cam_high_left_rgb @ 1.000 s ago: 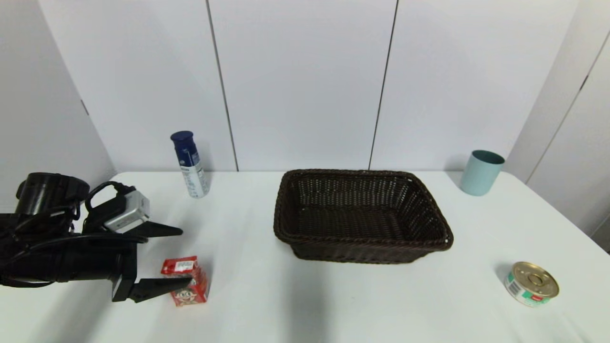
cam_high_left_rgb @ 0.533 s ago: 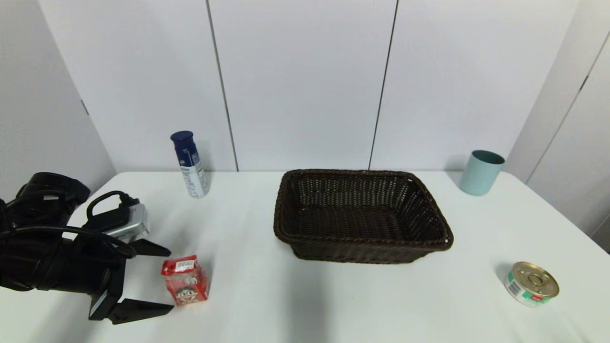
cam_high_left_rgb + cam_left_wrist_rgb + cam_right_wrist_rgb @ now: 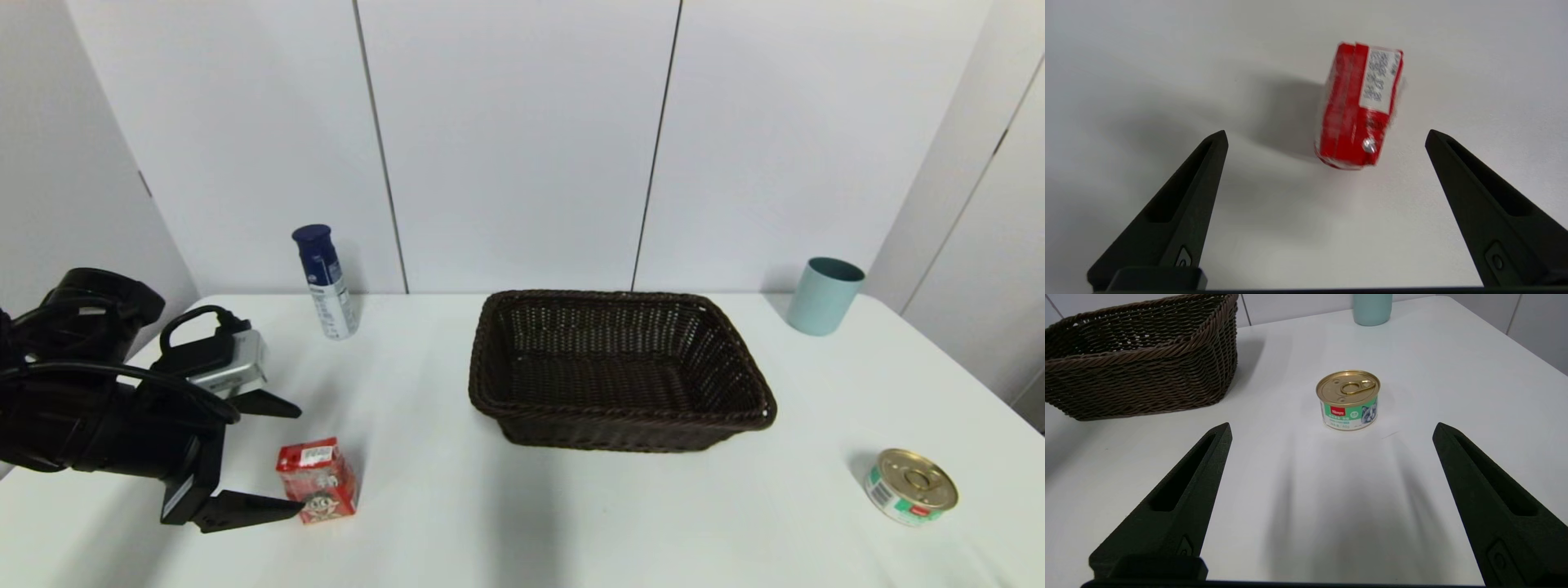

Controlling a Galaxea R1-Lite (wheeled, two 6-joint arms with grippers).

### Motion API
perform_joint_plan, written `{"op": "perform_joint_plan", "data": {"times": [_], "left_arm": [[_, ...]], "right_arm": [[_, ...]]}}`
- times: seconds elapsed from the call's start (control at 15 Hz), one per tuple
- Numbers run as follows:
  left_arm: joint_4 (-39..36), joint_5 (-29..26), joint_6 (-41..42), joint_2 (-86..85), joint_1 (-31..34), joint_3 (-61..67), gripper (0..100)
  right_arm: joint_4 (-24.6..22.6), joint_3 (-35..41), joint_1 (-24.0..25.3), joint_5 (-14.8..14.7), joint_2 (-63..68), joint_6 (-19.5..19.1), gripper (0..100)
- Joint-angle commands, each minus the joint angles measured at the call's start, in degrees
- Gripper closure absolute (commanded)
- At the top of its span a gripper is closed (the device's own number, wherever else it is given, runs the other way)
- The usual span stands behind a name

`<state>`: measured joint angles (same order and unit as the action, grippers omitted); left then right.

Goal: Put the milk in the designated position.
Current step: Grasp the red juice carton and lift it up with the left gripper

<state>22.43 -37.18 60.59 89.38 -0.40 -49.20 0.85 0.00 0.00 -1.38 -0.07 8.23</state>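
Note:
The milk, a small red carton with a cartoon face on its front and a white label on top, stands at the front left of the table. In the left wrist view the milk is seen from above, just beyond the fingertips and a little toward one side of the gap. My left gripper is open, with one finger behind the carton and the other in front of it. The left gripper holds nothing. My right gripper is open and empty, low over the table's right side and out of the head view.
A dark wicker basket sits at the table's middle. A blue-capped spray can stands at the back left and a teal cup at the back right. A gold-lidded tin sits front right, ahead of the right gripper.
My left gripper drew back to the left, off the carton, then edged forward again, so its near finger overlaps the carton once more. It stayed open and the carton has not moved.

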Motion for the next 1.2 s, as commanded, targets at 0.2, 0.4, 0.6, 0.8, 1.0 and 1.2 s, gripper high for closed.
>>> {"op": "perform_joint_plan", "data": {"times": [0.2,0.4,0.6,0.8,1.0,1.2], "left_arm": [[4.6,0.4,0.2,1.5,-2.9,-1.8,0],[4.5,0.4,0.1,1.8,-3.1,-2.0,0],[4.6,0.4,0.1,1.9,-3.1,-2.0,0],[4.5,0.7,0.1,2.1,-3.2,-2.4,100],[4.6,0.8,0.0,2.6,-3.5,-3.1,100],[4.6,0.7,0.0,2.6,-3.5,-3.2,100]], "right_arm": [[0.0,0.0,0.0,-0.1,0.1,0.0,0],[0.0,0.0,0.0,0.0,0.1,0.0,0],[0.0,0.0,0.0,0.0,0.1,0.0,0],[0.0,0.0,0.0,0.0,0.1,0.0,0],[0.0,0.0,0.0,-0.1,0.1,0.0,0],[0.0,0.0,0.0,0.0,0.1,0.0,0]]}}
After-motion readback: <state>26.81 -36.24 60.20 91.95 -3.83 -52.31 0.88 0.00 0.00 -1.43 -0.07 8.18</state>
